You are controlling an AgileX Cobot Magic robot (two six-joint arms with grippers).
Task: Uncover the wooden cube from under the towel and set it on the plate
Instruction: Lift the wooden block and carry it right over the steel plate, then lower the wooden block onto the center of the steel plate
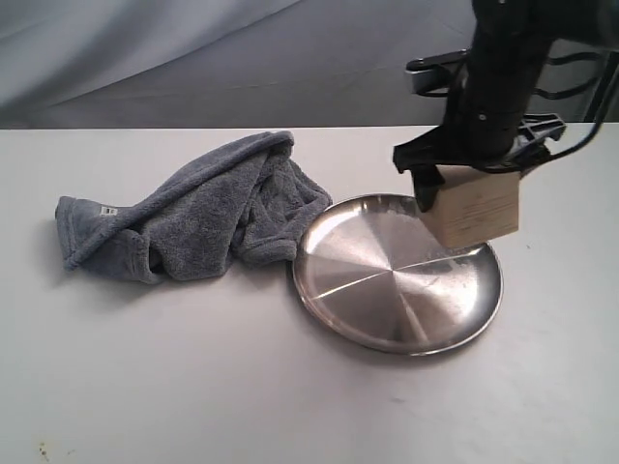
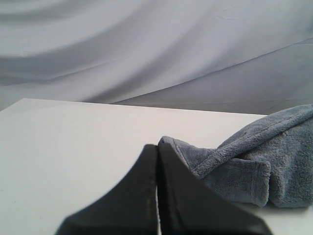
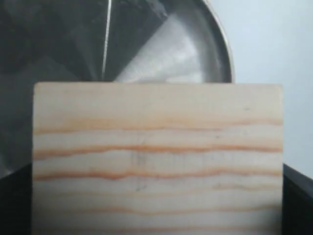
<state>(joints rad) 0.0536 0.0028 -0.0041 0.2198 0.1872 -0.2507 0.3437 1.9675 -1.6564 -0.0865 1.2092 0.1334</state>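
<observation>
The pale wooden cube [image 1: 477,206] hangs tilted just above the right side of the steel plate [image 1: 387,290], held by my right gripper [image 1: 455,188], which is shut on it. In the right wrist view the cube [image 3: 156,156] fills the frame with the plate [image 3: 161,49] beneath it. The blue-grey towel [image 1: 193,213] lies crumpled on the table left of the plate, its edge touching the rim. My left gripper [image 2: 157,152] is shut and empty, up in the air short of the towel [image 2: 259,161]; it is outside the exterior view.
The white table [image 1: 193,387] stretches around the plate and towel. A grey cloth backdrop [image 1: 193,58] hangs behind the table's far edge. Dark cables [image 1: 580,77] trail from the right arm.
</observation>
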